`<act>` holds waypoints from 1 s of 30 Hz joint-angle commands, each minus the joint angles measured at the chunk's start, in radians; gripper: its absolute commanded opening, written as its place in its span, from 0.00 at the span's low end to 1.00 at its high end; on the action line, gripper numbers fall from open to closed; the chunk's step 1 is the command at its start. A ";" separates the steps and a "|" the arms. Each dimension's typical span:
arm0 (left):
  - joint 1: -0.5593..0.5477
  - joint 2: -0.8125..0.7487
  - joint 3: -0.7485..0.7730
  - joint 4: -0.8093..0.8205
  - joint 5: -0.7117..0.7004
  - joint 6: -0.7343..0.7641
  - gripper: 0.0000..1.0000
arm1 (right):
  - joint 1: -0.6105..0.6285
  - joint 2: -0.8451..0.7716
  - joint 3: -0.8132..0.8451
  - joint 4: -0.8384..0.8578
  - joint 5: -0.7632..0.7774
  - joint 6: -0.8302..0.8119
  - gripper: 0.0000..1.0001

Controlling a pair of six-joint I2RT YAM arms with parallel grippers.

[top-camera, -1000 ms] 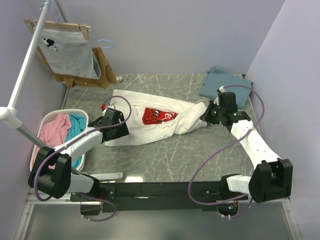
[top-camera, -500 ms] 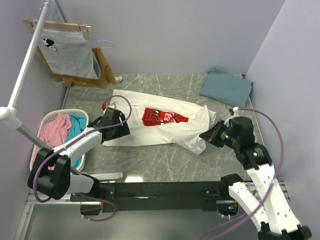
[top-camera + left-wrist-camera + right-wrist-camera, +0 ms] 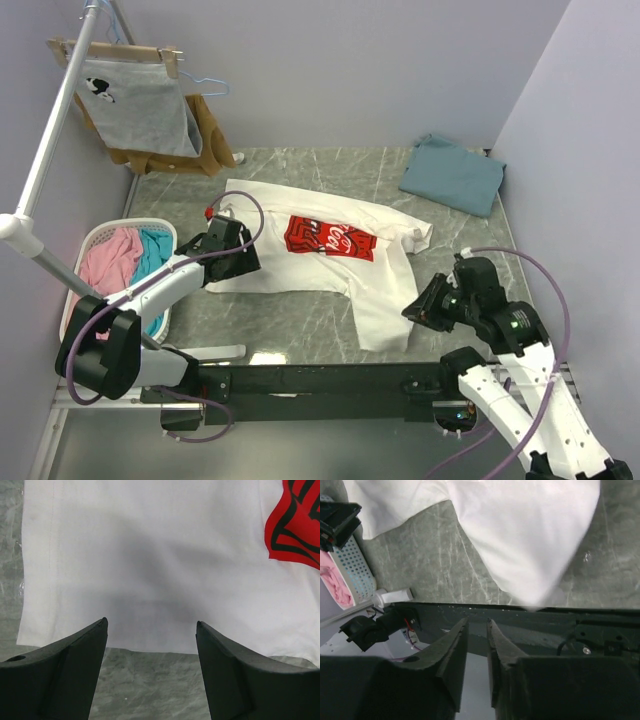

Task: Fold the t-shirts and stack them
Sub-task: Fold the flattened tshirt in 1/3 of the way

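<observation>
Your white t-shirt (image 3: 330, 255) lay spread on the grey tabletop (image 3: 290, 320), red logo (image 3: 328, 238) up, one part trailing toward the near edge. Your left fingers (image 3: 150, 645) were spread apart just above its hem, holding nothing. Your right fingers (image 3: 476, 630) were nearly together with no cloth between them, hanging by the near edge. The blue t-shirt (image 3: 452, 176) lay folded in the far right corner.

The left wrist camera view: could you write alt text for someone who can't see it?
Two dark, wedge-shaped gripper fingers of the left gripper stand apart, framing the hem of a white cloth t-shirt spread on a grey marbled table. Part of the shirt's red chest logo shows at upper right.
</observation>
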 commanded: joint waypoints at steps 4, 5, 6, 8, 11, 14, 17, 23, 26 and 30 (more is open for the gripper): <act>-0.004 -0.028 0.061 -0.045 -0.044 0.011 0.77 | 0.010 0.021 0.252 -0.109 0.316 0.024 0.41; -0.002 -0.029 0.069 -0.054 -0.061 0.012 0.77 | 0.010 0.032 0.263 -0.064 0.370 0.018 0.43; -0.002 -0.032 0.086 -0.056 -0.071 0.011 0.77 | 0.009 0.038 0.249 -0.016 0.381 -0.008 0.47; -0.002 -0.035 0.104 -0.034 -0.069 0.021 0.78 | 0.005 0.107 0.209 0.152 0.413 -0.036 0.56; -0.002 -0.009 0.178 0.010 -0.071 0.047 0.79 | -0.013 0.317 0.197 0.344 0.421 -0.102 0.56; 0.004 0.069 0.298 0.044 -0.101 0.092 0.80 | -0.034 0.548 0.267 0.480 0.461 -0.183 0.54; 0.015 0.190 0.437 0.061 -0.102 0.130 0.80 | -0.085 0.723 0.408 0.463 0.577 -0.240 0.49; 0.030 0.430 0.635 0.061 0.027 0.167 0.80 | -0.238 0.900 0.471 0.434 0.499 -0.314 0.52; 0.032 0.533 0.697 0.035 0.105 0.190 0.78 | -0.295 0.957 0.473 0.433 0.440 -0.320 0.54; 0.033 0.609 0.691 0.074 0.185 0.188 0.77 | -0.330 1.033 0.467 0.535 0.322 -0.331 0.52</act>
